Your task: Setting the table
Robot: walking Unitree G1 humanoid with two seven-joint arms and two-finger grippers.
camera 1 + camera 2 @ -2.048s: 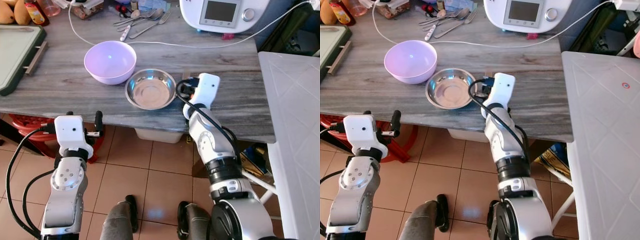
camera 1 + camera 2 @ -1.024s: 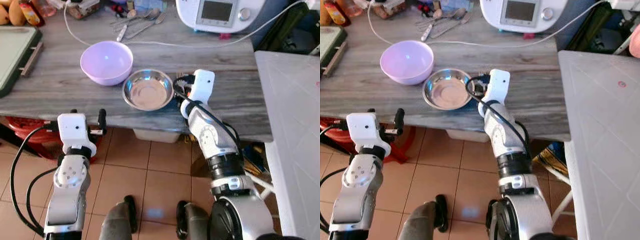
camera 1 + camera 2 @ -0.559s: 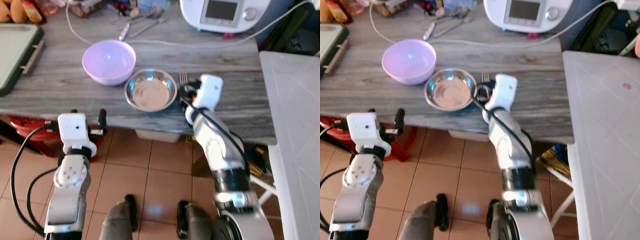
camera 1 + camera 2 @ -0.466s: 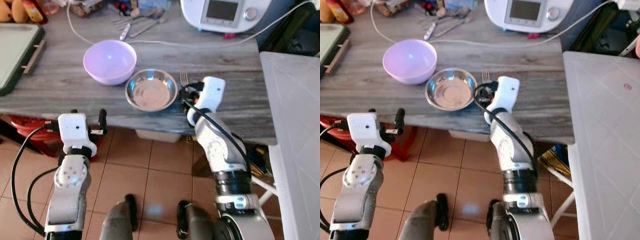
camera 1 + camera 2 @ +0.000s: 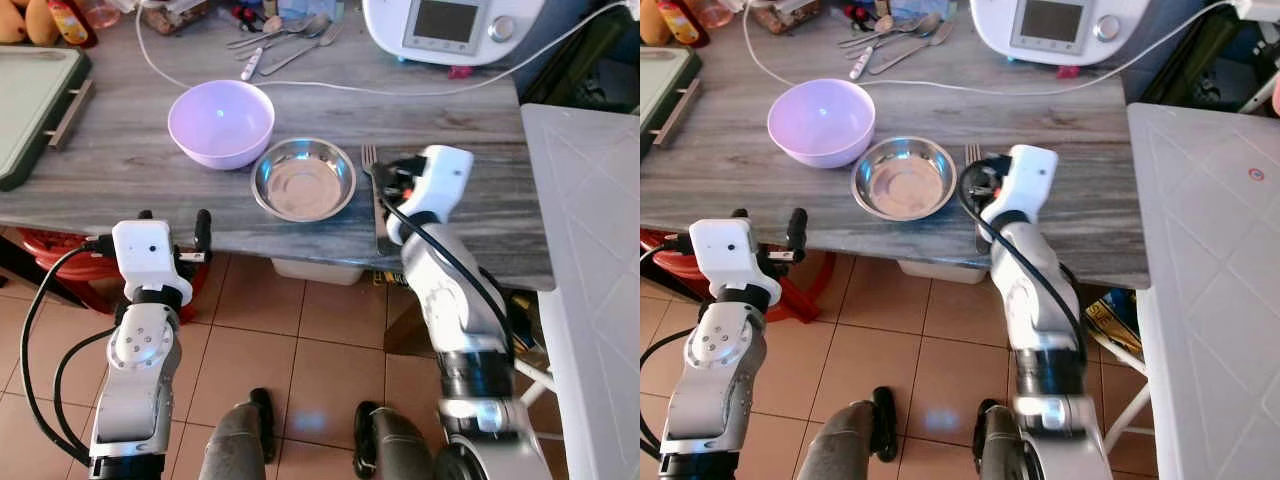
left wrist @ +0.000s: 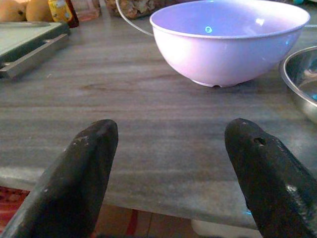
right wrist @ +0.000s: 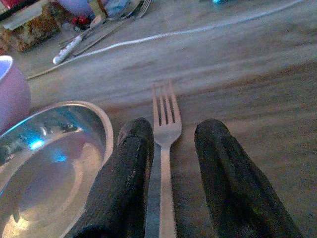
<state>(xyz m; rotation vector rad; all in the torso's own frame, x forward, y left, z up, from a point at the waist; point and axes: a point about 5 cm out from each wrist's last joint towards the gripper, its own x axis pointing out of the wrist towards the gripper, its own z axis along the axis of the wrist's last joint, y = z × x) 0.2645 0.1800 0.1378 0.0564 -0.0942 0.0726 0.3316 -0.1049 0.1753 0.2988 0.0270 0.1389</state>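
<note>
- Fork [image 7: 164, 144] lies flat on the table [image 5: 480, 130], just beside the steel bowl [image 5: 303, 180] at its 3 o'clock, tines toward 12.
- Right gripper [image 7: 168, 163] straddles the handle, fingers apart, not clamped.
- Best move, judged: lift straight off without dragging the fork.
- Left gripper [image 6: 168, 163] is open, at the table edge.
- Fork's handle end is visible to the left of the right arm.

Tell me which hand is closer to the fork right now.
Right. The right hand sits over the fork beside the steel bowl, fingers straddling it. The left hand hangs off the table's near edge.
</note>
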